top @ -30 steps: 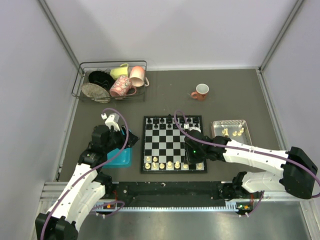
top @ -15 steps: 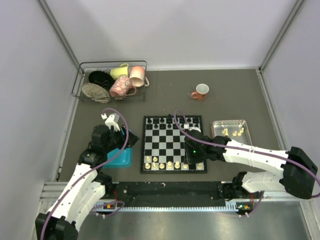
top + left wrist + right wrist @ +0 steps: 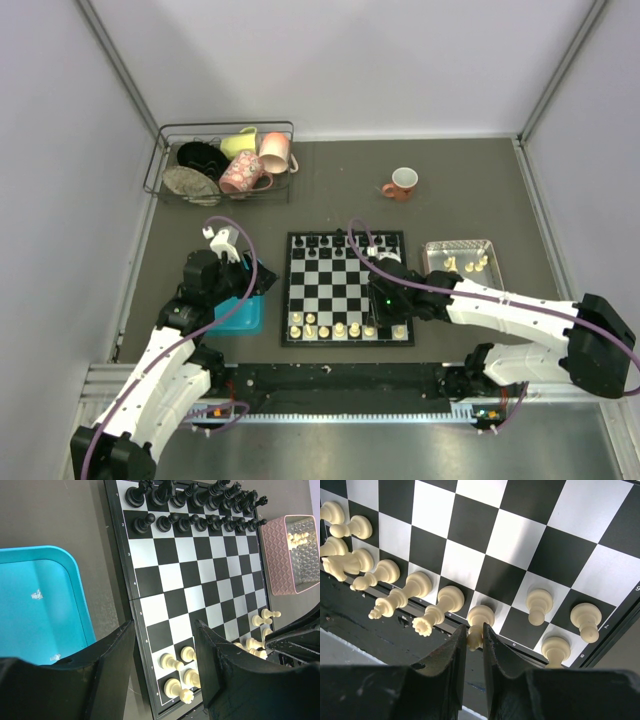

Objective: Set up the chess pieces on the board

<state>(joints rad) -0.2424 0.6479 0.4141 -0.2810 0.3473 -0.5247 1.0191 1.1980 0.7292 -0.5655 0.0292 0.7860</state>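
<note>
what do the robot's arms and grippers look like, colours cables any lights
The left arm and right arm have white shells with black joints. A purple cable loops along each. A small green light glows near the right wrist. The left gripper and right gripper have plain black, blocky fingers.

White-shelled, black-jointed left arm (image 3: 155, 388), lower left, and right arm (image 3: 500, 305), lower right, each trailing a purple cable (image 3: 228, 218); a green light (image 3: 386, 306), apparently an indicator, mid-frame

A robotics lab cell: white panel walls (image 3: 350, 60) enclose a grey table (image 3: 340, 205) bearing two arms (image 3: 165, 365).
</note>
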